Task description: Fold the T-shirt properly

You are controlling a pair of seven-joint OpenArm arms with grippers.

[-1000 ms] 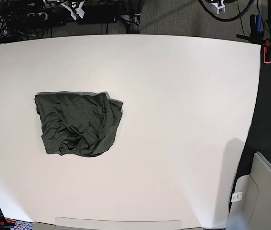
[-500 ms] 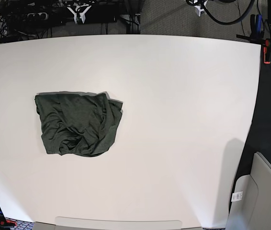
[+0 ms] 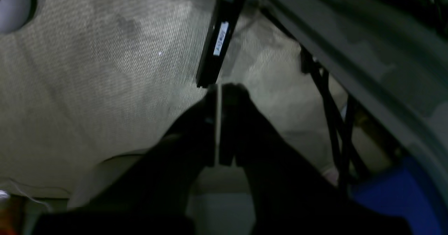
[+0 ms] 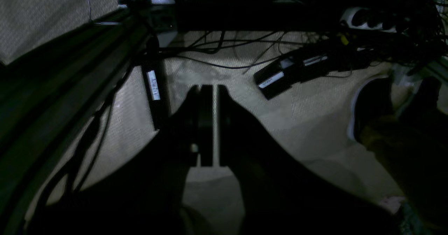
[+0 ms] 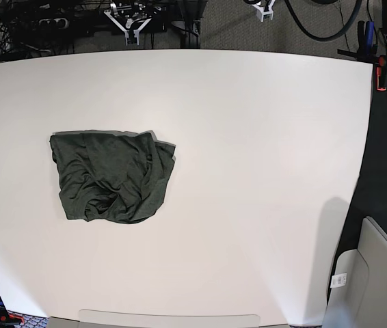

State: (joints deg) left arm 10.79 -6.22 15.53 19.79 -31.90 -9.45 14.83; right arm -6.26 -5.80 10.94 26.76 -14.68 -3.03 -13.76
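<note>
T-shirt (image 5: 110,178): dark olive-green knit, lying in a loose bundle on the left half of the white table (image 5: 262,171) in the base view, well apart from every edge. Top hem fairly straight, lower part bunched into rounded rolls and deep creases, right side doubled over itself in layered flaps.

Likely handling: thin, soft, light, no stiffness at all; bound to sag and drape the instant lifted, and to drag easily over the smooth tabletop. No fragility. Some risk of pinching two or more layers together where the folds overlap on the right and along the bottom.

Best hold, as a judgement: the upper left corner and the upper right end of the straight top edge, one per arm, where the fabric looks flattest; then a lift and spread before any fold. Sleeves and collar not distinguishable inside the bundle.

Left gripper (image 3: 219,88): fingers pressed together, only a thin slit between, nothing held, pointing at carpeted floor beyond the table. Right gripper (image 4: 209,88): likewise closed and empty, over floor strewn with cables (image 4: 224,49) and power strips. Both barely visible at the far table edge in the base view, well apart from the shirt.
</note>
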